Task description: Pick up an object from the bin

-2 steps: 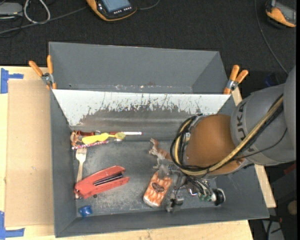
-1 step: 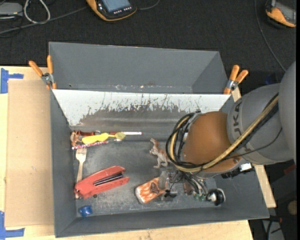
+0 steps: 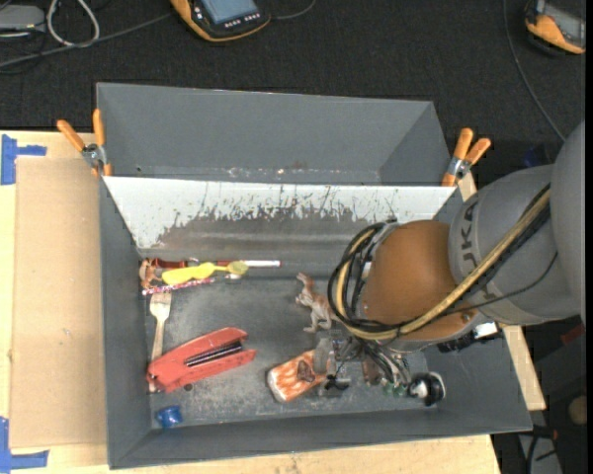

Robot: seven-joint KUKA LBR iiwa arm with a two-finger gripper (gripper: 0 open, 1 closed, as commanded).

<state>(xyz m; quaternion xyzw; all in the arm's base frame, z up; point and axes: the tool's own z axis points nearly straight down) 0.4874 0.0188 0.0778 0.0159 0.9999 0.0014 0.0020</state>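
My gripper (image 3: pixel 338 365) is low in the bin's front right part, below the arm's wrist. It meets the right end of an orange and white crumpled object (image 3: pixel 292 380) lying on the bin floor. A small brown toy animal (image 3: pixel 313 301) stands just behind the gripper. Just to its right lies a small black and white round thing (image 3: pixel 428 389), close to the front wall.
A red stapler-like object (image 3: pixel 200 358) lies at the front left, with a small blue piece (image 3: pixel 167 417) in the corner. A yellow brush (image 3: pixel 204 273) and a fork (image 3: pixel 158 316) lie along the left side. The arm's wrist covers the bin's right part.
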